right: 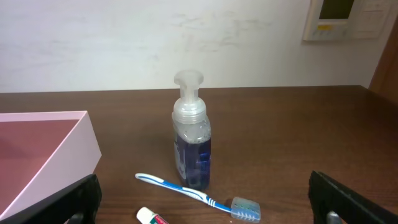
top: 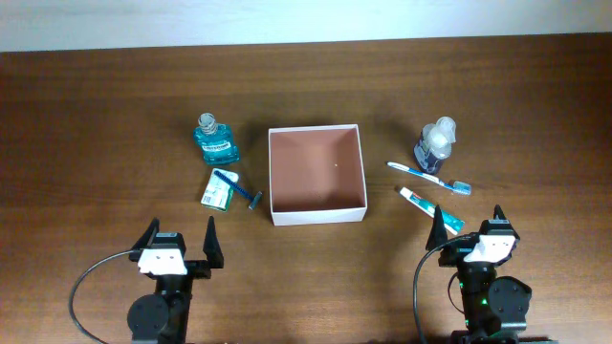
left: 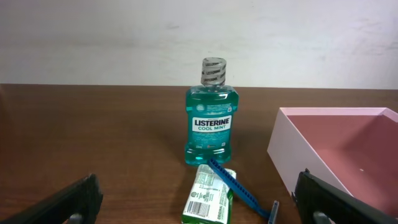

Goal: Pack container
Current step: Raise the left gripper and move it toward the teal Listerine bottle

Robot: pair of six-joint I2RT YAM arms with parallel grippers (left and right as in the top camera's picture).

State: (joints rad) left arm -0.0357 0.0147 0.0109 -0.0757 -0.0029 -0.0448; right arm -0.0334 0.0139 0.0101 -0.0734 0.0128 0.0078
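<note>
Hanging over the near left of the dark brown wooden table [top: 96,115], black fingers spread wide apart and clamping nothing: the left gripper [top: 182,229]. Hanging at the near right, equally spread and also gripping nothing: the right gripper [top: 468,215], just beside the white, red and teal toothpaste tube [top: 421,201].

Sitting mid-table between both arms and farther out: the shallow square container [top: 318,216], thin white walls, reddish-brown inside, lying open-topped.

Standing left of it: the teal mouthwash bottle [top: 215,141]. Lying nearer: the small green-white packet [top: 217,194], with the blue plastic razor [top: 241,189] crossing it.

Standing right of the box: the clear pump bottle of blue liquid [top: 435,145], with the white and blue toothbrush [top: 430,177] lying just nearer.

Showing only from the left wrist: the Listerine Cool Mint label. Showing only overhead: the full square outline.
</note>
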